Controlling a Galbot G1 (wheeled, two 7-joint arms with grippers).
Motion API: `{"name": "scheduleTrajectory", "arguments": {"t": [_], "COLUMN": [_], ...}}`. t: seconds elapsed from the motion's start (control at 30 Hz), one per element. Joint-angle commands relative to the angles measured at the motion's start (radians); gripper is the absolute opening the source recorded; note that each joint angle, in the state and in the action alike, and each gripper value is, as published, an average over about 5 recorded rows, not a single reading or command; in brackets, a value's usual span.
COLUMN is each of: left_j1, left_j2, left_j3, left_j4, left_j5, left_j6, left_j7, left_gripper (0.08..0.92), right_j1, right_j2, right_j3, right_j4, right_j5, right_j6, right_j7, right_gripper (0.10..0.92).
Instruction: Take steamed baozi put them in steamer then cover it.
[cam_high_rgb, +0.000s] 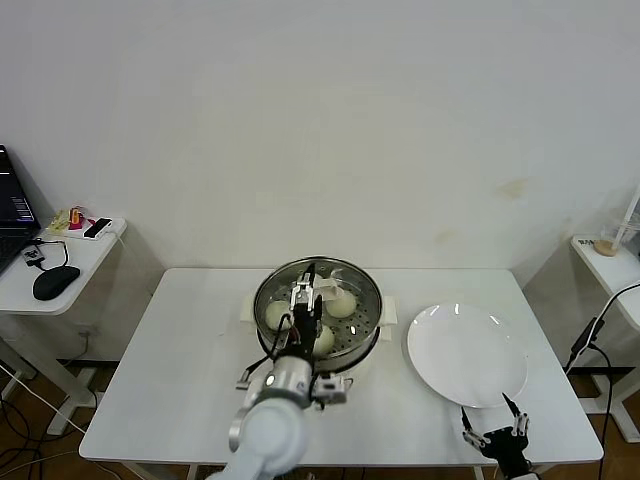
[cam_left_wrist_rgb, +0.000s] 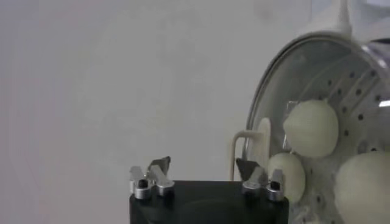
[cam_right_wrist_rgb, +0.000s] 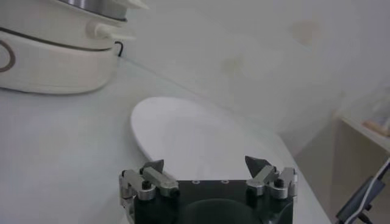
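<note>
Hovering just above the steamer (cam_high_rgb: 318, 310), the left gripper (cam_high_rgb: 306, 304) has its fingers spread with nothing between them, beside the beige handle of the cover (cam_left_wrist_rgb: 304, 91), which lies over the pot. Beneath the glass sit the steamed baozi (cam_high_rgb: 341, 302), so covering looks done. Right of the steamer, the right gripper (cam_right_wrist_rgb: 207, 165) waits, fingers parted and unladen, before the white plate (cam_high_rgb: 466, 352) on the surface (cam_high_rgb: 180, 380).
</note>
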Motion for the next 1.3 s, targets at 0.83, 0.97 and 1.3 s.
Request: {"name": "scheduleTrajectory", "arguments": {"t": [0.83, 0.97, 1.3], "left_j1": [0.845, 0.852, 0.860], "left_j2": [-0.002, -0.024, -0.051], "left_j3": [-0.641, -0.650, -0.636], "left_j4": [-0.152, -0.157, -0.173], "left_j5": [-1.620, -1.612, -1.570], "left_j6": [-0.690, -0.672, -0.673], "left_j7": [-0.509, -0.487, -0.444], "left_gripper": [0.823, 0.823, 0.823], "right_j1": [-0.228, -0.242, -0.231], "right_j2": [-0.314, -0.325, -0.323], "right_j3": [-0.170, -0.179, -0.203], "right_j4": [0.207, 0.237, 0.261], "right_j5": [0.563, 0.579, 0.536], "right_j6": [-0.107, -0.137, -0.188], "right_j7": [0.103, 0.119, 0.131], "right_gripper": [0.823, 0.823, 0.823]}}
